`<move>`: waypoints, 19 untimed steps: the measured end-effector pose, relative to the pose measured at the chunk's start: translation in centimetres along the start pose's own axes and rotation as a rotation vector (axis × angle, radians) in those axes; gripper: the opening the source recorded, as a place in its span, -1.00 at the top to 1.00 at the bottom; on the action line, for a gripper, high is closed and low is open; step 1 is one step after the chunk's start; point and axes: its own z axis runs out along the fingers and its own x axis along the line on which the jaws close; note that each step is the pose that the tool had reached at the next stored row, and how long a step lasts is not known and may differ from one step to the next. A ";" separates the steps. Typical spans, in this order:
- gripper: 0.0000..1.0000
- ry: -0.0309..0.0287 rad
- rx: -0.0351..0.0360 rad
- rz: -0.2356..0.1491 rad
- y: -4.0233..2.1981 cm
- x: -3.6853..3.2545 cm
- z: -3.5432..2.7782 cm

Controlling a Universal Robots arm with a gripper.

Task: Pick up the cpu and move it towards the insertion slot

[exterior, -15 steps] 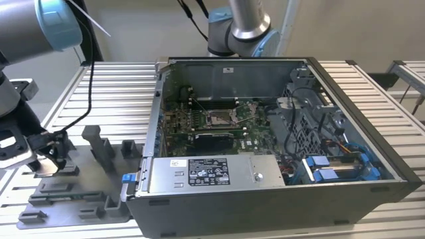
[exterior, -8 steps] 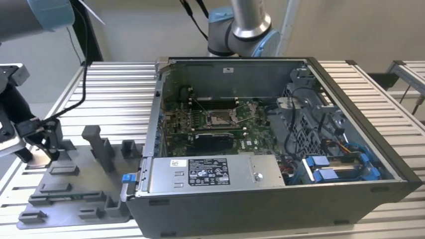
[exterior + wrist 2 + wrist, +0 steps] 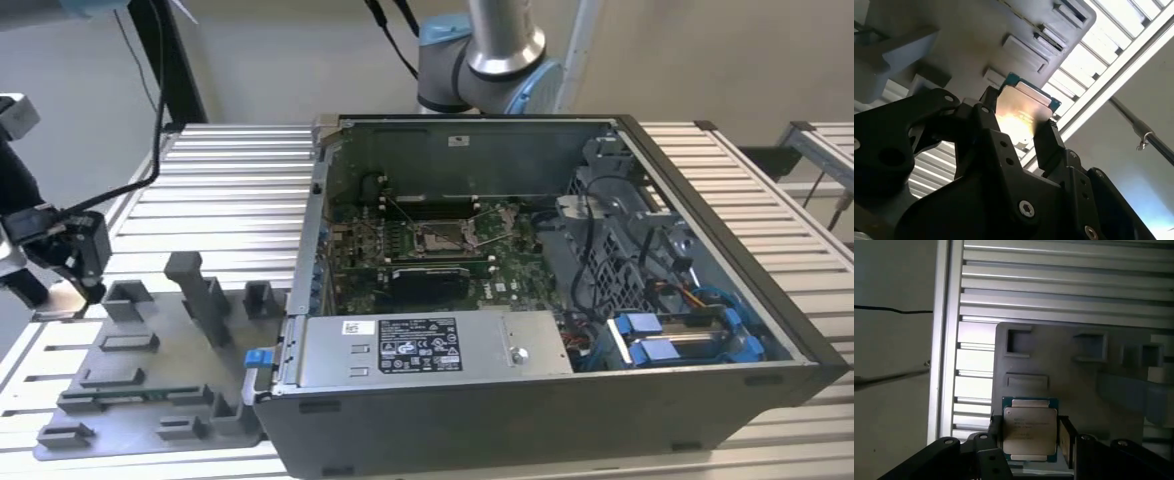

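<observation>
"Step in hand, judging by the exterior view?"

"Pick-up, most likely. The gripper [image 3: 88,280] hangs over the grey tray [image 3: 160,360] by the tabletop [image 3: 227,170] edge on the exterior view's left. It is well apart from the insertion slot [image 3: 441,237] inside the open computer case [image 3: 534,420]."

"And the second wrist view?"

"The jaws are closed on the cpu [image 3: 1024,107], one against each side edge. Its silvery face catches glare, with the tray behind it."

"Does the first wrist view agree?"

"Yes. The cpu sits clamped between both jaws, beside the tray's edge that runs along the tabletop edge. Whether it rests on the tray or hangs clear cannot be told."

"What does the carry call for?"

"Probably height enough to pass the case wall, with the chip kept level and square to the slot."
</observation>
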 end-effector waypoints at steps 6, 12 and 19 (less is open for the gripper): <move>1.00 -0.0001 0.0000 0.000 0.10 0.01 -2.75; 1.00 -0.0001 0.0000 0.000 0.21 0.01 -5.47; 1.00 -0.0005 -0.0110 0.000 0.25 0.01 -6.64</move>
